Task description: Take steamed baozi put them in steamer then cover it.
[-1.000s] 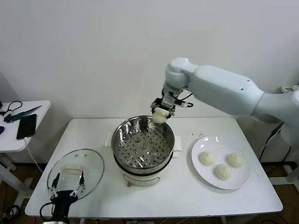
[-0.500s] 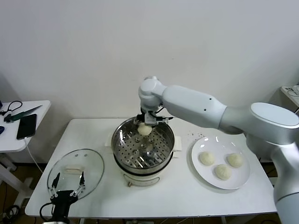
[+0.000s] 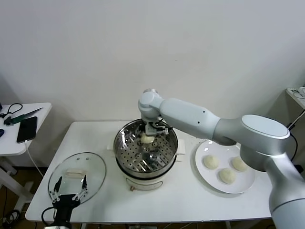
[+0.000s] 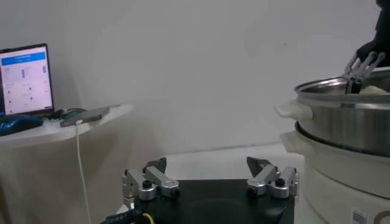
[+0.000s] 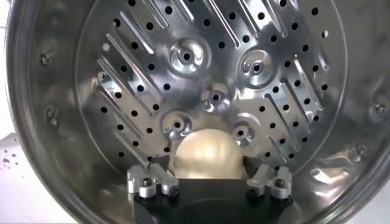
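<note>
The steamer (image 3: 125,162) stands mid-table, its perforated tray (image 5: 201,73) bare except for one steamed baozi (image 5: 207,155) lying at the far side. My right gripper (image 3: 151,133) reaches down inside the pot, open, its fingers (image 5: 150,179) spread on either side of that bun (image 3: 147,139). Three more buns (image 3: 210,161) (image 3: 239,163) (image 3: 227,175) lie on the white plate (image 3: 244,187) to the right. My left gripper (image 3: 69,188) waits open at the table's front left corner, by the glass lid (image 3: 90,167).
A low side table (image 3: 40,109) at far left carries a phone (image 3: 27,129) and cables. From the left wrist, the steamer's wall (image 4: 347,122) rises close by, with the right gripper (image 4: 361,67) above its rim.
The right arm swung left and lowered the bun from above the pot's far rim into the steamer. Its fingers then opened around the bun. The left arm stayed still.
</note>
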Controlling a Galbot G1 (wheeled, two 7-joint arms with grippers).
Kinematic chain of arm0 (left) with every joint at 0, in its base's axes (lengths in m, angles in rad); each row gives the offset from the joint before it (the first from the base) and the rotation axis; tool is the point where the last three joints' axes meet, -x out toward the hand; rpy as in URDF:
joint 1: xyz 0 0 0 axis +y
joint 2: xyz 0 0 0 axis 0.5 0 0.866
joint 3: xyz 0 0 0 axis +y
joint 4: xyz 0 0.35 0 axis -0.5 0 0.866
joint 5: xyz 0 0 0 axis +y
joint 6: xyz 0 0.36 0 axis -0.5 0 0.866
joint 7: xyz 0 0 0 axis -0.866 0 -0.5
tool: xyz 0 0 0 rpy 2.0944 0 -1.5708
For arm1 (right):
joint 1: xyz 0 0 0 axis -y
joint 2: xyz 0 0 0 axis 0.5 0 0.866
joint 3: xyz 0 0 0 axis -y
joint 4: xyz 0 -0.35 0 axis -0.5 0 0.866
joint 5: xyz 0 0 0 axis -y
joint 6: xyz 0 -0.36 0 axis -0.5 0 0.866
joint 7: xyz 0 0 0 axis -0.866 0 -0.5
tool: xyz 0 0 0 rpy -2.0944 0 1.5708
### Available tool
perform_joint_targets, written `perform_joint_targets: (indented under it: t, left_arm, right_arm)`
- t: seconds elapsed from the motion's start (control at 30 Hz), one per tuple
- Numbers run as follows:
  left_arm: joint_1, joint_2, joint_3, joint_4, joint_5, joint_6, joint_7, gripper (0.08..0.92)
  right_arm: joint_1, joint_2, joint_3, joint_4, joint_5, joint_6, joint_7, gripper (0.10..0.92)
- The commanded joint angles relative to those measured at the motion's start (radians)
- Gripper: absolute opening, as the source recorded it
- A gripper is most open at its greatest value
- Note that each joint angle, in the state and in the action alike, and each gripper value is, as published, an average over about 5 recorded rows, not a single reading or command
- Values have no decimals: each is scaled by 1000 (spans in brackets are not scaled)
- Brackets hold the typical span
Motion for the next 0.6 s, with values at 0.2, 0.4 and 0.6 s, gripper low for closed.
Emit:
perform_joint_targets:
  t: [0.2, 0.4, 0.6]
  left_arm:
    - [6, 0, 1, 4, 0, -2, -1, 823]
    - [9, 1, 4, 8, 0, -5, -1, 823]
    - [15, 0, 12, -1, 2, -2, 0, 823]
  right_arm:
    - [77, -73, 20, 79, 127, -4, -15, 823]
    - [142, -190, 16, 139, 239, -38, -30, 823]
    - [355, -405, -208, 230, 617, -263, 94, 823]
